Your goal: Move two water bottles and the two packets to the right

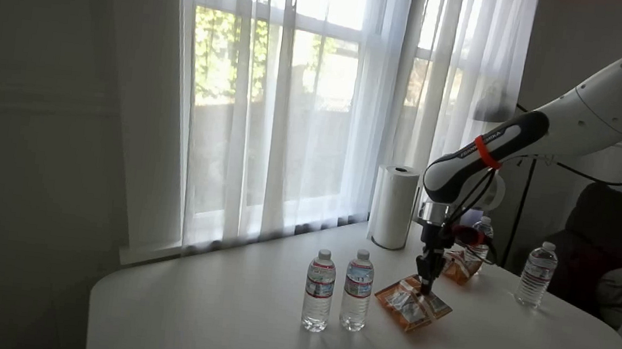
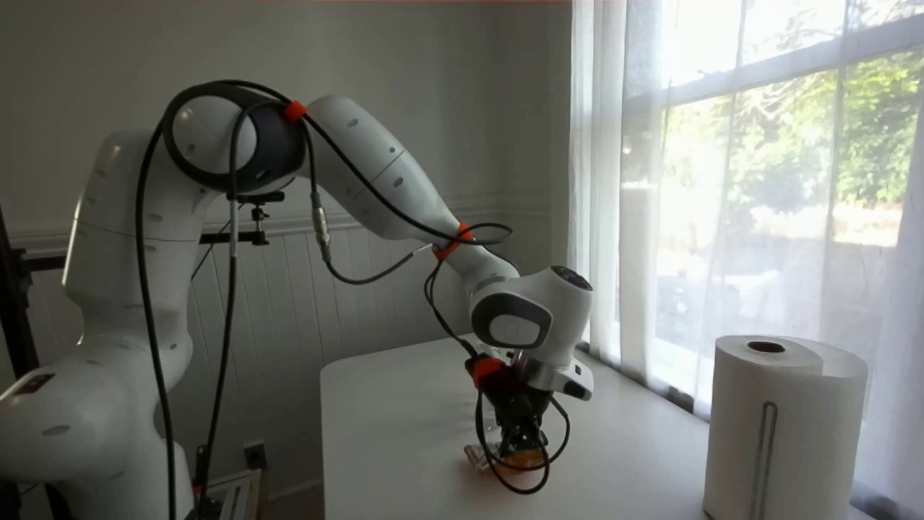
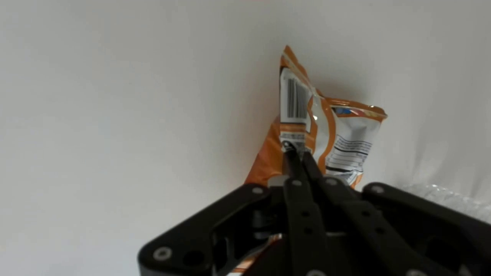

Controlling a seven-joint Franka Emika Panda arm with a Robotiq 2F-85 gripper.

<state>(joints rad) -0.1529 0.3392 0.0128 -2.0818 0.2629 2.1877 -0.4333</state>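
Black gripper [image 3: 300, 152]: closed, a fold of the orange packet [image 1: 409, 310] pinched at its tips. In an exterior view, the packet's bulk is seen near-left of them, just right of a water bottle [image 1: 356, 292]; rightward carry presumed needed.

The end effector [image 3: 299, 155] pinches the orange packet [image 3: 321, 132].

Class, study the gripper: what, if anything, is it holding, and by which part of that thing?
The gripper is shut on an orange packet, pinching a crumpled fold of it near the printed barcode.
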